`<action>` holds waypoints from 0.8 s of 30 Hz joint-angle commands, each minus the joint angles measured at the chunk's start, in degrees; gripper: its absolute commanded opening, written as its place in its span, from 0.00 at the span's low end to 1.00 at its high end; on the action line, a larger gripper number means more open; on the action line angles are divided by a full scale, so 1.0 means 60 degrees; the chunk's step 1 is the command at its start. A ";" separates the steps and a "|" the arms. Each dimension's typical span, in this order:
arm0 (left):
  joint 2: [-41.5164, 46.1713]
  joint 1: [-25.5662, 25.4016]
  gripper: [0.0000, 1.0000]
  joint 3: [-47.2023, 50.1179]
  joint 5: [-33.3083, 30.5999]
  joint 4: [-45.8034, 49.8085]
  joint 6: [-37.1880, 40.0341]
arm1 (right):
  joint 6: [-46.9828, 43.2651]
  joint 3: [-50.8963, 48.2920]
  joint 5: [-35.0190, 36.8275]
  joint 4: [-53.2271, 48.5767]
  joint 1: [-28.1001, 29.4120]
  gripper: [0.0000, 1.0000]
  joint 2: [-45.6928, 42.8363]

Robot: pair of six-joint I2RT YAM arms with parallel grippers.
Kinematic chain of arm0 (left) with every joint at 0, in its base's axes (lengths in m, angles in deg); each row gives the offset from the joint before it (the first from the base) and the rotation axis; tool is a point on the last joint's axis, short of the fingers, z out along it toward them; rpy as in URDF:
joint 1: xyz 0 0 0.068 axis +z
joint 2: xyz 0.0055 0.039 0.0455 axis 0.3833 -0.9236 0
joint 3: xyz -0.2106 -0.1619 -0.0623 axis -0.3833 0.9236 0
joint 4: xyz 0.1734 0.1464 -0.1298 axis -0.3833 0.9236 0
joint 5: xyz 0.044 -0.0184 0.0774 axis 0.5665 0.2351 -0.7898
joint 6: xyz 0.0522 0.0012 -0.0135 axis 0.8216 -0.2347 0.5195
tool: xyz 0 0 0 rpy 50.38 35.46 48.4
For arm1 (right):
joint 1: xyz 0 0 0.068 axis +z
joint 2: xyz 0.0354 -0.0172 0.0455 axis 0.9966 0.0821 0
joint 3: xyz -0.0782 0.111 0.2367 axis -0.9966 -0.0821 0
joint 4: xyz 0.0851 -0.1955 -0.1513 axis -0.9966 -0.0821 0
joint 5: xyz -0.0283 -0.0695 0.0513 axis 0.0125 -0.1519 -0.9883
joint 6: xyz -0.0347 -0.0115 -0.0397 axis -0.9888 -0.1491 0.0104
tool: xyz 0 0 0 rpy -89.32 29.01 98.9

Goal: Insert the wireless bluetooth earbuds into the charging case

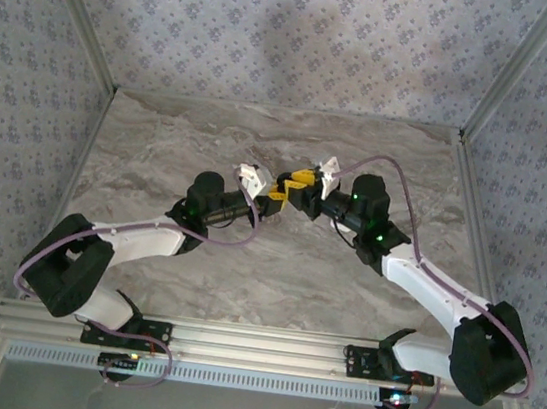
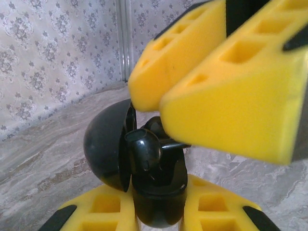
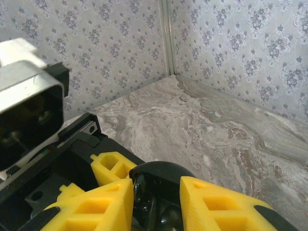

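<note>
My left gripper (image 2: 159, 209) is shut on the base of the black charging case (image 2: 159, 192), holding it upright above the table. Its round lid (image 2: 107, 144) stands open to the left. One glossy black earbud (image 2: 144, 149) sits at the case's mouth, its short stem pointing right under a fingertip (image 2: 192, 106) of my right gripper (image 2: 159, 108). From the right wrist, my right gripper (image 3: 156, 195) straddles the open case (image 3: 159, 178), its yellow fingers apart on either side and nothing pinched between them. In the top view both grippers, left (image 1: 273, 193) and right (image 1: 298, 181), meet mid-table.
The marble-patterned table (image 1: 264, 274) is walled by patterned panels with metal corner posts (image 3: 167, 36). The left arm's white camera housing (image 3: 29, 96) and yellow fingers (image 3: 113, 166) sit close in front of the right wrist. Both arms' cables loop beside them.
</note>
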 commanded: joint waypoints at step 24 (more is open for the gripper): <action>0.0663 0.0225 0.06 -0.0432 0.1026 0.1717 0.0811 | 0.2743 0.6116 0.1045 -1.0960 -0.0035 0.33 0.0782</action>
